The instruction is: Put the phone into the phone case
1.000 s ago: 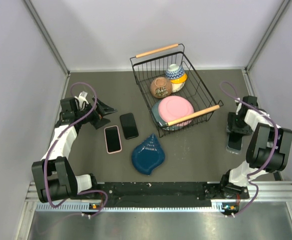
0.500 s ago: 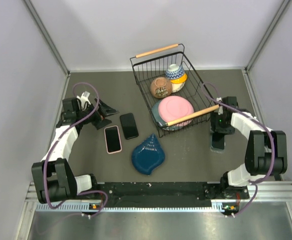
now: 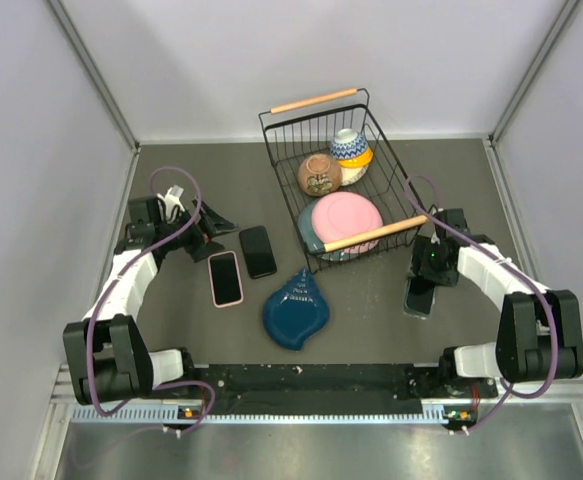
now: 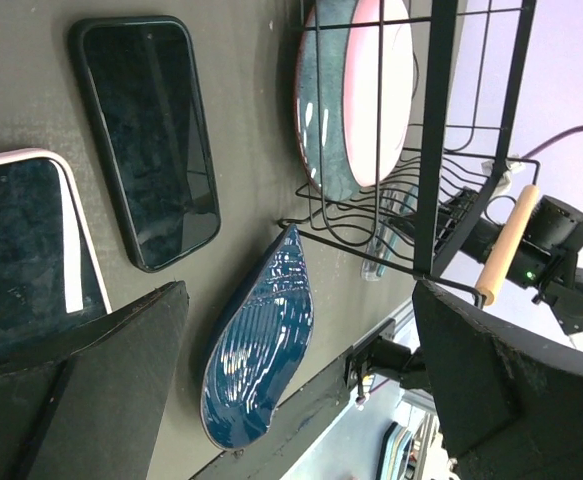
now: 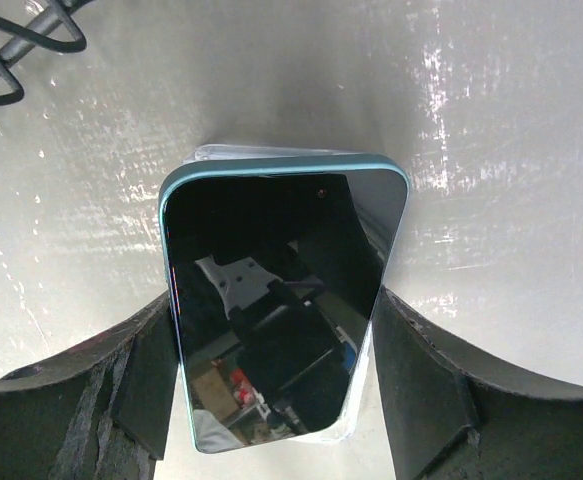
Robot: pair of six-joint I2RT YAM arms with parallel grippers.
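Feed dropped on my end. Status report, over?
Left tool open, empty. Right tool shut on teal-edged phone, near wire basket. In the way: blue dish, between it and pink-rimmed handset, black handset.

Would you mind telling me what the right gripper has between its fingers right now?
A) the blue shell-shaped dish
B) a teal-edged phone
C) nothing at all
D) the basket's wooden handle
B: in the right wrist view, the teal-edged phone sits gripped between the two fingers of the right gripper.
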